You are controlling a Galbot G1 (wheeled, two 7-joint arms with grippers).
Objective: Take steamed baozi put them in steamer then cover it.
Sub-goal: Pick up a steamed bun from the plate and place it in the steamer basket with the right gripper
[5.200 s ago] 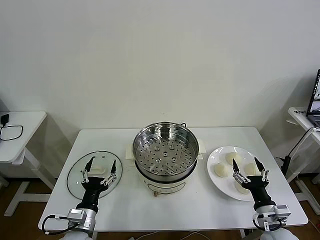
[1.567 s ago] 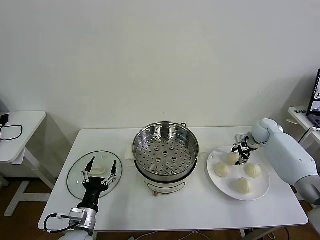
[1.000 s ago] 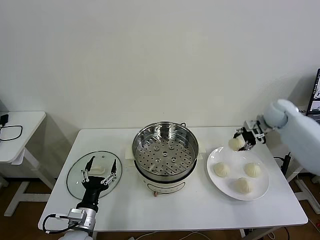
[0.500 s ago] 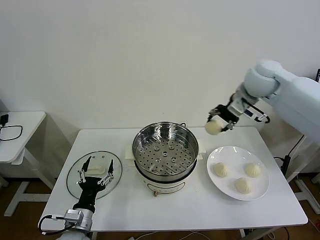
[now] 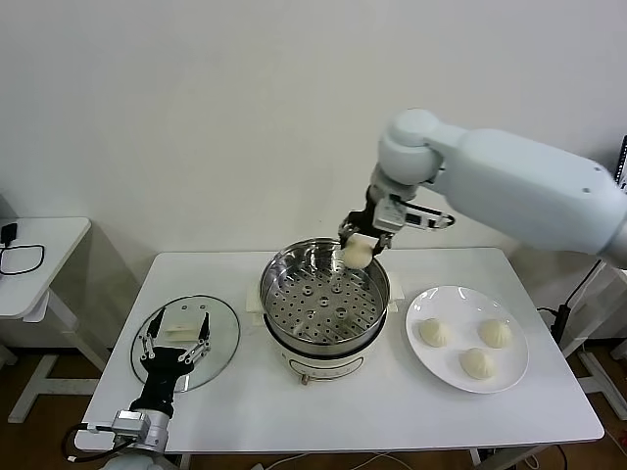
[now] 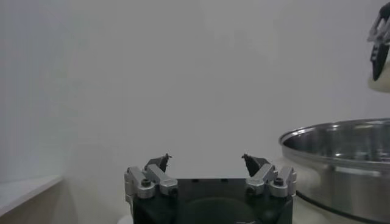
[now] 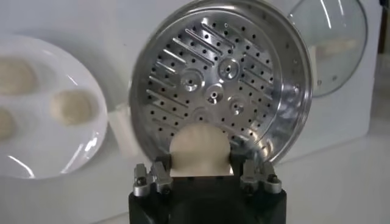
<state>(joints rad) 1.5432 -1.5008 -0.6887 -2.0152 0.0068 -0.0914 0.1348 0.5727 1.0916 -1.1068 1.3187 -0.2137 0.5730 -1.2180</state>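
My right gripper [image 5: 359,245] is shut on one steamed baozi [image 5: 355,255] and holds it above the far right rim of the steamer [image 5: 324,294]. In the right wrist view the baozi [image 7: 200,150] sits between the jaws over the perforated tray [image 7: 222,91]. Three more baozi [image 5: 433,332] lie on the white plate [image 5: 446,370] to the right. The glass cover [image 5: 223,328] with its white handle [image 5: 184,326] lies flat on the table to the left. My left gripper [image 5: 172,344] is open over the cover's near part; in the left wrist view its fingertips [image 6: 163,161] stand wide apart.
The steamer stands on a cream-white base [image 5: 323,363] at the table's middle. A white side table [image 5: 39,257] with a black cable stands at the far left. A laptop's edge [image 5: 622,166] shows at the far right.
My right arm has carried the baozi left from over the plate's far side to above the steamer's rim. My left gripper has shifted slightly left over the cover.
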